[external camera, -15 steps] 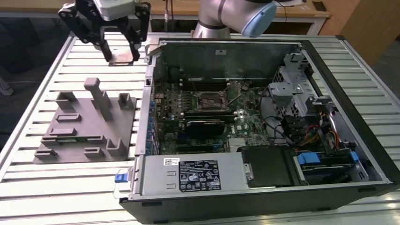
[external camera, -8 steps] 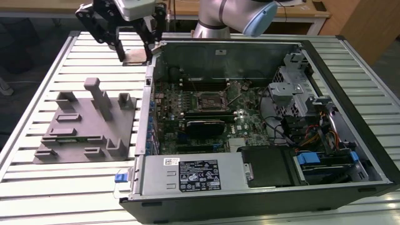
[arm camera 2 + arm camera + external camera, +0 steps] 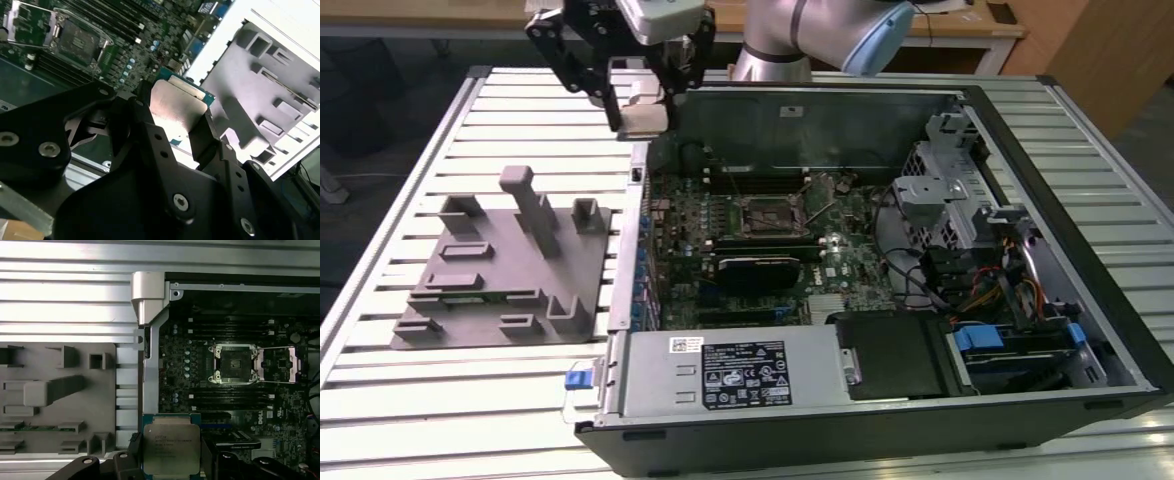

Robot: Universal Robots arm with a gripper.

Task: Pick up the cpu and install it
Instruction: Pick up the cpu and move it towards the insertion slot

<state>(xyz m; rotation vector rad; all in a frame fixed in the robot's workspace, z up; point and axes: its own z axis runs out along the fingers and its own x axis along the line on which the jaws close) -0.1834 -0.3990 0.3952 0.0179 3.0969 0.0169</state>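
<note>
Silvery flat square cpu [image 3: 171,449] is clamped in the black pincer [image 3: 171,463], in the air over the edge of the open black computer case [image 3: 881,440], well apart from the metal-framed socket [image 3: 234,363].

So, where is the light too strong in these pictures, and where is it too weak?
Second wrist view: glare washes the cpu pale on top, and the table burns out to white. First wrist view: the cpu is evenly lit, the table slats shine brightly. Exterior view: the computer case is dim inside.
</note>
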